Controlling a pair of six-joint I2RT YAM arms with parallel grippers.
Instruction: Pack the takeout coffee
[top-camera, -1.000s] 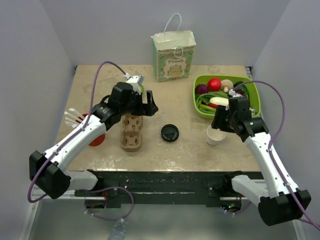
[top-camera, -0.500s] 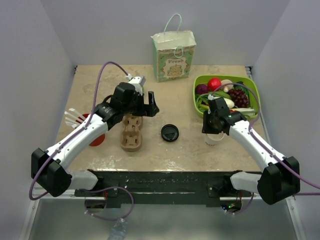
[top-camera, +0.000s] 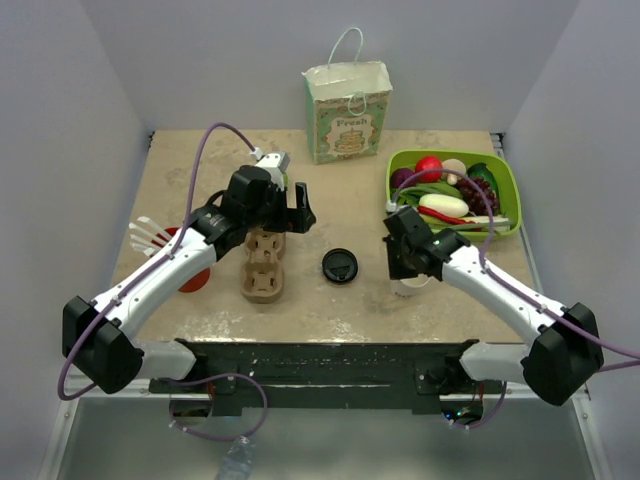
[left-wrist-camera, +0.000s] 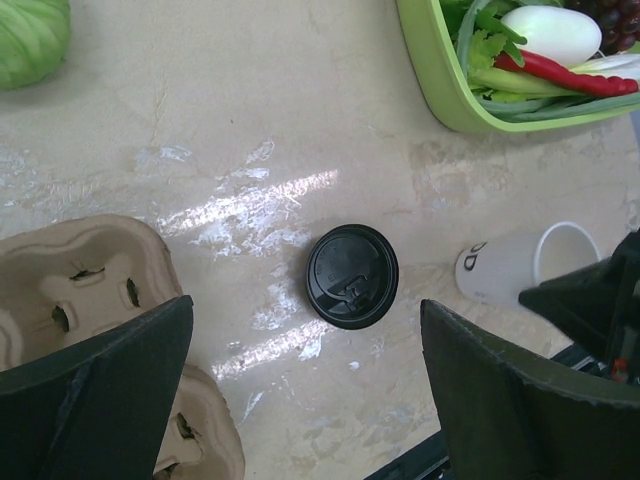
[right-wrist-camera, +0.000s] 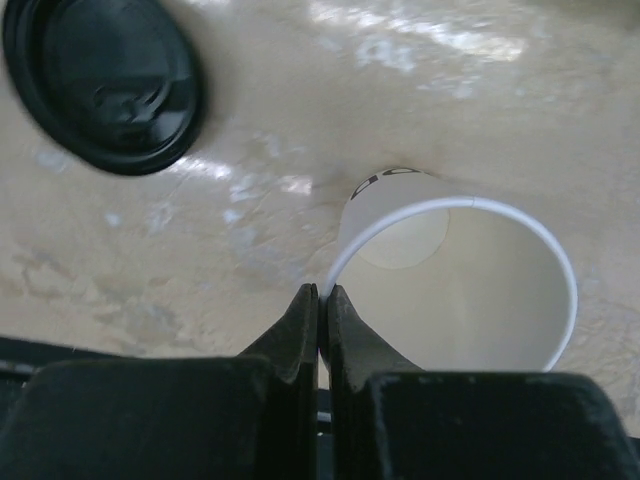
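The takeout coffee is a small white paper cup (right-wrist-camera: 455, 290) with no lid on, also seen in the left wrist view (left-wrist-camera: 505, 268). My right gripper (right-wrist-camera: 322, 292) is shut on the near-left part of its rim, one finger inside and one outside. From above, that gripper (top-camera: 405, 268) hides most of the cup (top-camera: 411, 288). A loose flat black lid (top-camera: 340, 266) lies on the table just left of the cup. My left gripper (top-camera: 290, 215) hangs wide open over a brown pulp cup carrier (top-camera: 264, 265), holding nothing.
A paper gift bag (top-camera: 347, 110) stands at the back centre. A green tray (top-camera: 391, 190) of vegetables sits behind the cup at the right. A red cup of white utensils (top-camera: 190, 275) is at the far left. A green vegetable (left-wrist-camera: 30, 40) lies behind the carrier.
My right gripper has closed onto the cup's rim and swung left with it, bringing the cup closer to the black lid. The left arm has stayed put.
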